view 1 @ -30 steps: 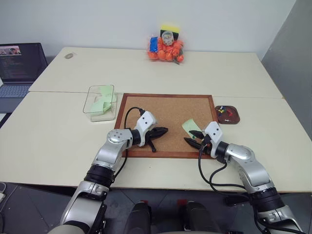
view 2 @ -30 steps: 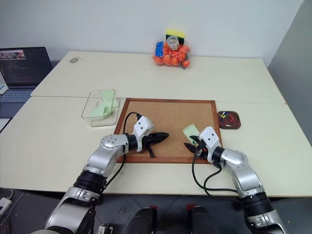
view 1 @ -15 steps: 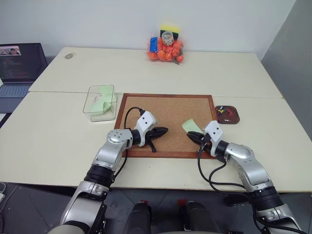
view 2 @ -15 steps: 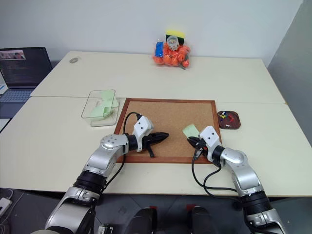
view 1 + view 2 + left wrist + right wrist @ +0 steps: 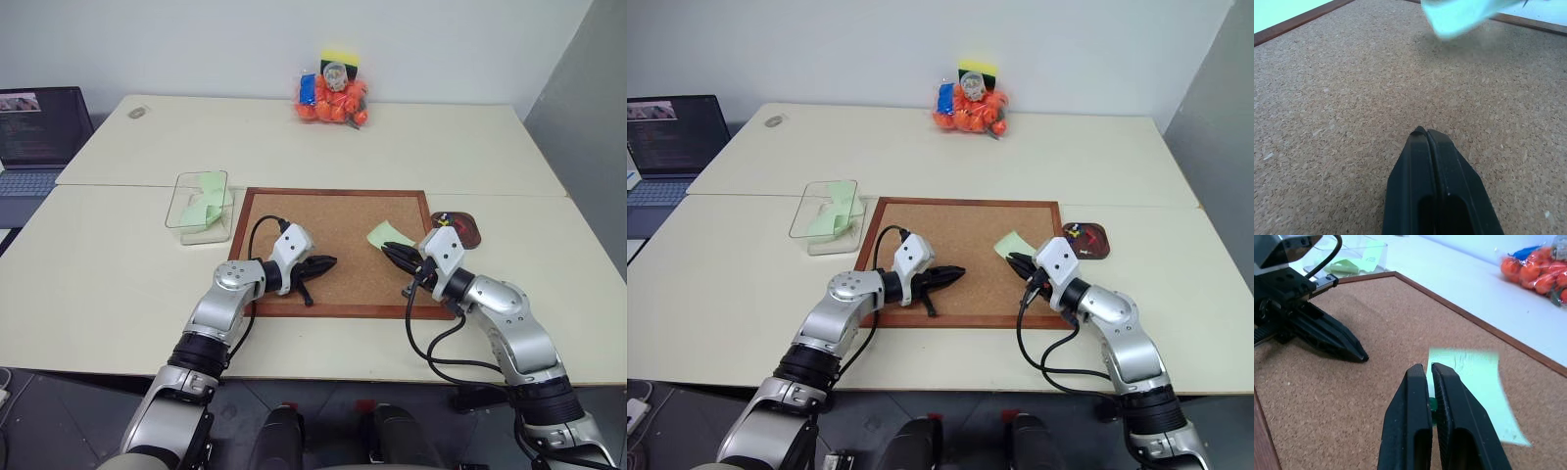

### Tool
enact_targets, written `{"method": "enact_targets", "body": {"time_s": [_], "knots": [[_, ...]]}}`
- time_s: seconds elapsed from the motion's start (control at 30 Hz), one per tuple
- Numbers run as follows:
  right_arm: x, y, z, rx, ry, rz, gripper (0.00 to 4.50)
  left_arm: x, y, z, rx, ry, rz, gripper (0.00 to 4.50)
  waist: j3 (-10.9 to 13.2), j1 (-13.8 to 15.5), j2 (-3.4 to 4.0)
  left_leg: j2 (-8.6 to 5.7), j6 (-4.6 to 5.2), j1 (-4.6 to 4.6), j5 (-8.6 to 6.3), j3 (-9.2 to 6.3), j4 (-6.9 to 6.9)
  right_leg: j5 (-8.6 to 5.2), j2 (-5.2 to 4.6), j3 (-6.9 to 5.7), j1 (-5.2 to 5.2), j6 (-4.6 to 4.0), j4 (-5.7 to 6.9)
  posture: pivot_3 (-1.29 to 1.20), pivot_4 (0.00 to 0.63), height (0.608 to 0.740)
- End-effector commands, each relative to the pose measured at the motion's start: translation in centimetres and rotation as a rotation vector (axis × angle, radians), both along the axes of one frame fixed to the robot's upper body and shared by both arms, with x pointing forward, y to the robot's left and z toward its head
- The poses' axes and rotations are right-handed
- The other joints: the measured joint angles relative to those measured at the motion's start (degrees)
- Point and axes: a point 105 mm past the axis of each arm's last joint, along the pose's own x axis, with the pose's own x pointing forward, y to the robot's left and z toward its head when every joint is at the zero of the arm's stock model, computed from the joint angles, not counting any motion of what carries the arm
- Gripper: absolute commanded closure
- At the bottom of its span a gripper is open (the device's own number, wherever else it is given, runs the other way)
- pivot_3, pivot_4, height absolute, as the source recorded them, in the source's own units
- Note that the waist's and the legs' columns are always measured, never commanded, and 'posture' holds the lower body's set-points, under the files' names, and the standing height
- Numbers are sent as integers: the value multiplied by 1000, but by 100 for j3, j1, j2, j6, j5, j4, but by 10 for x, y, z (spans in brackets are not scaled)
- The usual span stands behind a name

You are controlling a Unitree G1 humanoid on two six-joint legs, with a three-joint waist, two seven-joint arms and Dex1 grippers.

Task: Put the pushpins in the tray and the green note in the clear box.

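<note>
Right gripper (image 5: 1429, 377) clamps the green pushpin (image 5: 1432, 405) at the green note (image 5: 1476, 389) (centre-right of frame), next holding it up with the note for the left gripper to take the note; left gripper (image 5: 329, 262) is closed, empty.

Bright, even overhead light falls on the pale surface (image 5: 118, 284), with only soft, short shadows beneath the arms. No harsh glare. In the left wrist view the green note (image 5: 1462, 17) at the upper edge is blurred.
</note>
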Motion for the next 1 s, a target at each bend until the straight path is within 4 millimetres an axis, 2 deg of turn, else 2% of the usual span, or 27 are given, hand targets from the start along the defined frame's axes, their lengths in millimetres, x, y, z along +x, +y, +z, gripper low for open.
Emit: {"method": "enact_targets", "body": {"time_s": [0.03,0.17,0.23,0.33,0.5,0.6,0.73,0.87,1.0], "knots": [[-2,4,19,1,-92,16,4476,-4,-3,-11,-19,73,14,4500,0,1,0,0,0,0,0,0,0,0,0,0,0,0,0,0,150,740],[-2,4,21,-24,-114,28,4476,5,-6,18,-254,178,77,4500,1,8,-1,-1,0,-2,0,0,1,0,0,-1,0,0,0,0,150,740],[-3,5,20,-38,-123,35,4500,5,-4,30,-348,237,76,4122,2,7,-4,-1,0,-4,0,0,2,0,-1,-2,-1,1,0,0,150,740],[-5,5,22,-52,-146,52,4500,2,-2,62,-571,394,24,3612,10,-11,-10,-1,0,-5,0,-1,1,0,0,-2,-3,1,-1,0,150,740],[-9,9,23,-101,-199,84,4500,-1,-2,84,-719,523,-15,2732,17,-78,-19,0,-1,-7,1,-6,1,0,1,-6,-4,1,1,0,150,740],[-10,11,26,-106,-228,91,4500,-4,-4,88,-764,578,-34,2164,18,-106,-20,0,-2,-7,1,-5,1,0,0,-4,-4,1,1,0,150,740],[-14,16,35,-101,-271,107,4500,-6,-7,85,-817,699,-31,1405,18,-110,-20,0,-3,-5,2,-6,2,0,0,-4,-4,1,4,0,150,740],[-16,17,40,-96,-288,111,4500,-16,-12,81,-795,753,-71,1405,17,-114,-20,0,-3,-3,2,-6,1,0,1,-3,-4,1,5,0,150,740],[-17,18,42,-87,-290,108,4500,-14,-10,72,-785,774,-35,1405,17,-114,-20,0,-6,-3,3,-5,1,0,0,-1,-4,1,5,0,150,740]]}}
